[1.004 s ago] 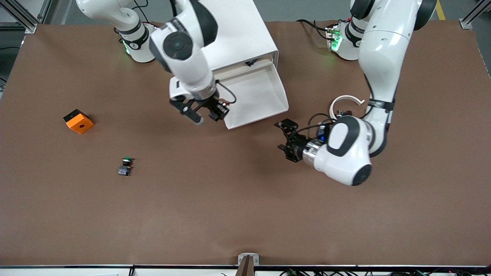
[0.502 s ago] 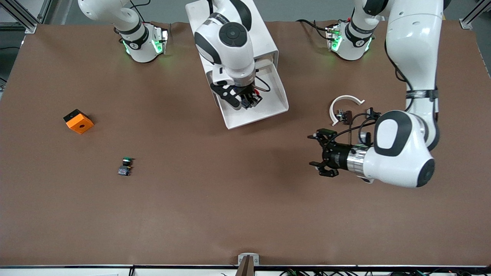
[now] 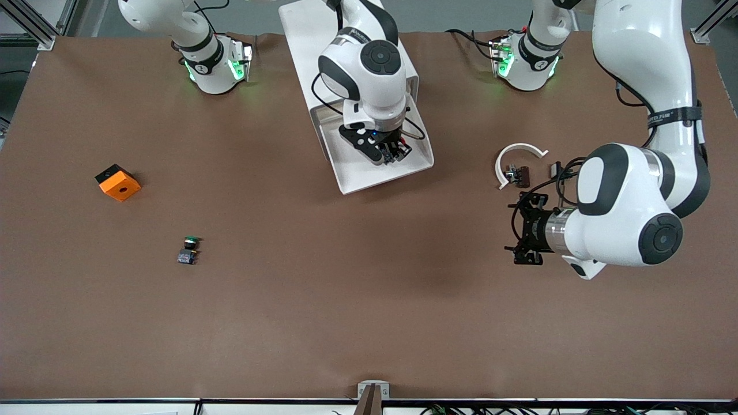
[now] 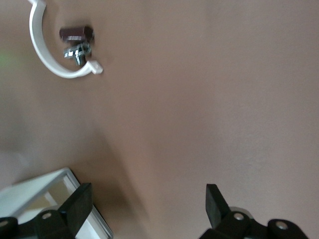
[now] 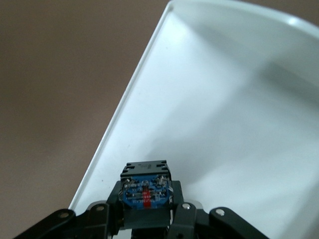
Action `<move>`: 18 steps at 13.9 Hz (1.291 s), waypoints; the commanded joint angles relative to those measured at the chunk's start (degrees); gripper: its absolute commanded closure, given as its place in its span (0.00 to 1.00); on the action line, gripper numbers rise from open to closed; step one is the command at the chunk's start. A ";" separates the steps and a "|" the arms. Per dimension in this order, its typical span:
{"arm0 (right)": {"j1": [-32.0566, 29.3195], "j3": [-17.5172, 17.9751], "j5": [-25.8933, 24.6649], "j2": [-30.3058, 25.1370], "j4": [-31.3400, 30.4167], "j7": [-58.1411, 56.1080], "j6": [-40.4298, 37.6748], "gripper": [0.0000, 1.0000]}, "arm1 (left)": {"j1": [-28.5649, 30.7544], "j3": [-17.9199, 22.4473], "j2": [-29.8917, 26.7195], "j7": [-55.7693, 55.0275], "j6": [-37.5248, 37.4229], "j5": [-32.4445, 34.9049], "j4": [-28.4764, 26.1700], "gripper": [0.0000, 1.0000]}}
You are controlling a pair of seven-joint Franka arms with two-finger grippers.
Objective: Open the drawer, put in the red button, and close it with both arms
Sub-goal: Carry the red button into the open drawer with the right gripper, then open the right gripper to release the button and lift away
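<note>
The drawer stands pulled out of the white cabinet, its tray bare where it shows. My right gripper hangs low over the tray, shut on the red button. Only the button's dark block body with its blue underside shows in the right wrist view, above the white drawer floor; the red cap is hidden. My left gripper is open and empty over bare table, toward the left arm's end. In the left wrist view its fingers stand wide apart and a white drawer corner shows.
A white curved ring and a small dark part lie close to the left arm; both show in the left wrist view. A green-capped button and an orange cube lie toward the right arm's end.
My right gripper has carried the button from beside the drawer's front corner to over the tray. My left gripper has drawn away from the drawer toward its own end of the table.
</note>
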 commanded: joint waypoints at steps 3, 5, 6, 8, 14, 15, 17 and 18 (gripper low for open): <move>1.87 -0.74 -1.81 3.12 3.26 4.09 -0.87 1.00 | -0.11 0.90 -5.12 17.63 -0.18 10.43 -0.94 0.00; 1.70 -0.74 -1.81 3.20 3.52 4.18 -0.96 0.06 | 1.29 0.99 -7.23 21.27 -0.18 11.32 -1.12 0.00; 1.87 -0.83 -2.07 3.20 3.95 4.01 -1.14 0.00 | 2.52 0.90 -8.37 22.33 -0.18 11.41 -1.20 0.00; 1.35 -0.74 -2.25 3.20 5.53 3.48 -1.66 0.00 | 3.32 0.99 -10.04 27.84 -0.18 11.50 -1.21 0.00; -6.10 -0.66 -1.02 2.42 13.79 -8.96 -14.03 0.00 | 3.41 0.81 -14.61 47.01 3.24 14.75 -3.48 0.00; -8.04 -0.66 -0.93 1.72 14.15 -13.27 -16.14 0.00 | 3.41 0.90 -15.67 48.78 3.07 15.19 -4.53 0.00; -12.60 -0.74 -0.93 -0.83 14.07 -23.45 -19.14 0.00 | 3.32 0.64 -21.10 51.94 3.16 17.65 -10.40 0.00; -15.24 -0.74 -0.84 -1.71 14.07 -28.64 -22.29 0.00 | 3.23 0.55 -23.39 54.05 3.24 17.65 -12.70 0.00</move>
